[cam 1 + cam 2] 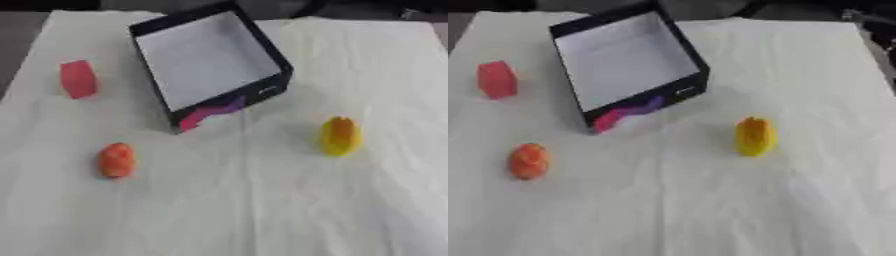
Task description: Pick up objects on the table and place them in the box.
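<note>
Hands: neither is seen in either view, so finger state cannot be told and no hand-relative places can be given; places are taken from the box instead.
Red block (pixel 78 78): seen far left on the worktop (pixel 262 210), left of the box, apart from it.
Orange object (pixel 115 160): rounded, set on the near-left cloth, well in front of the box's left corner.
Box (pixel 262 52): black walls, white floor, sat askew at centre-rear; nothing is seen inside; a pink and purple mark is seen on its near wall.
Yellow object (pixel 339 135): upright, right of centre, in front of the box's right corner, apart from it.
</note>
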You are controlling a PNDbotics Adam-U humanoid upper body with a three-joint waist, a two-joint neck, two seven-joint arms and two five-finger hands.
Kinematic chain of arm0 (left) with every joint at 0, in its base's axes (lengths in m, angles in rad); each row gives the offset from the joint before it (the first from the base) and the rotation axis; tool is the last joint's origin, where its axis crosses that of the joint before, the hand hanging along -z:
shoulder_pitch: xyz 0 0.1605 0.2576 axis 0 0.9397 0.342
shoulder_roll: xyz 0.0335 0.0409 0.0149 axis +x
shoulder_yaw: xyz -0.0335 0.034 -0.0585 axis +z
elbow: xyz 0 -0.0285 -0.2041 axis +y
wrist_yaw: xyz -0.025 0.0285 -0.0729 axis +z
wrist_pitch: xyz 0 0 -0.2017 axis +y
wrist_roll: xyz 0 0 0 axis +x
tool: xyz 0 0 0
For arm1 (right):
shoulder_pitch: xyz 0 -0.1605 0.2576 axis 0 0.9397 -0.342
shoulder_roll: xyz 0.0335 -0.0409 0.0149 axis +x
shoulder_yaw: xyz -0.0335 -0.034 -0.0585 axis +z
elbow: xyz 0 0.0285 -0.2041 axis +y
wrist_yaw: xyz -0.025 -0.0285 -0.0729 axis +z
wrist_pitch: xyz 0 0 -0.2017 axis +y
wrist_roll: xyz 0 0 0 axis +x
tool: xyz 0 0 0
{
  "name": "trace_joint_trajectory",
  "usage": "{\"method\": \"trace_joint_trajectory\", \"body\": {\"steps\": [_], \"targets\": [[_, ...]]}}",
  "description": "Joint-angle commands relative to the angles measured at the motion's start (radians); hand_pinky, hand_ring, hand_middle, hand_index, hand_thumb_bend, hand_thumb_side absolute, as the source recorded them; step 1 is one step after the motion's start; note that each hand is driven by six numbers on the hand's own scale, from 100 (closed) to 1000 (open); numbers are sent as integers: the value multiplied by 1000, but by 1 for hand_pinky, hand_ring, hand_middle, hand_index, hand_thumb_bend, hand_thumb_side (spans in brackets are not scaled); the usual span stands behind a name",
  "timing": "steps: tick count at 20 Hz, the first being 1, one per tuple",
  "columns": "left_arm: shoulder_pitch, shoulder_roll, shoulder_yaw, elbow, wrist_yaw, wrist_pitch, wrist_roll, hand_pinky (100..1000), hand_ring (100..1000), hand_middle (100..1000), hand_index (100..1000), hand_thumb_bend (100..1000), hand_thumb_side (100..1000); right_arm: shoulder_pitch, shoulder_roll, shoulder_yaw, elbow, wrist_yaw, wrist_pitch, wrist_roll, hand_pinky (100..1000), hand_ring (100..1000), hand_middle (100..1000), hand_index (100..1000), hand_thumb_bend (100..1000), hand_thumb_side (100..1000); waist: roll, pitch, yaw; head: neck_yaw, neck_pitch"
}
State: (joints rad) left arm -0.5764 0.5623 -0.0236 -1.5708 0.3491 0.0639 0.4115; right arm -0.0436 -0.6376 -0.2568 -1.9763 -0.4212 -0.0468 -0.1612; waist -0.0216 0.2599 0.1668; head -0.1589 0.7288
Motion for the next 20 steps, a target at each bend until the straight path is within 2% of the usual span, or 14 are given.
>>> {"method": "trace_joint_trajectory", "body": {"steps": [1, 8, 14, 17, 20], "targets": [[-18, 32, 2, -21, -7, -1, -6, 744, 729, 855, 834, 438, 641, -4, -20, -5, -24, 6, -7, 4, 944, 816, 796, 888, 100, 697, -10, -1, 1, -19, 10], [-19, 36, 0, -24, -10, 1, -12, 745, 732, 857, 834, 431, 644, -3, -22, -4, -24, 6, -8, 5, 945, 814, 794, 886, 100, 696, -9, -2, 1, -23, 38], [-31, 52, -2, -22, -26, 7, -25, 747, 734, 857, 834, 425, 638, -4, -25, -4, -24, 6, -11, 7, 946, 813, 792, 886, 100, 695, -7, -1, 0, -10, 41], [-56, 88, -8, -23, -81, 21, -52, 751, 740, 851, 840, 424, 613, -1, -28, -4, -24, 9, -15, 8, 946, 813, 792, 886, 100, 692, -7, -1, -1, -10, 41], [-129, 177, -41, 2, -190, 67, -158, 761, 750, 846, 849, 439, 579, 4, -33, -1, -24, 14, -22, 11, 946, 813, 792, 886, 100, 691, -4, -2, -5, -8, 41]]}}
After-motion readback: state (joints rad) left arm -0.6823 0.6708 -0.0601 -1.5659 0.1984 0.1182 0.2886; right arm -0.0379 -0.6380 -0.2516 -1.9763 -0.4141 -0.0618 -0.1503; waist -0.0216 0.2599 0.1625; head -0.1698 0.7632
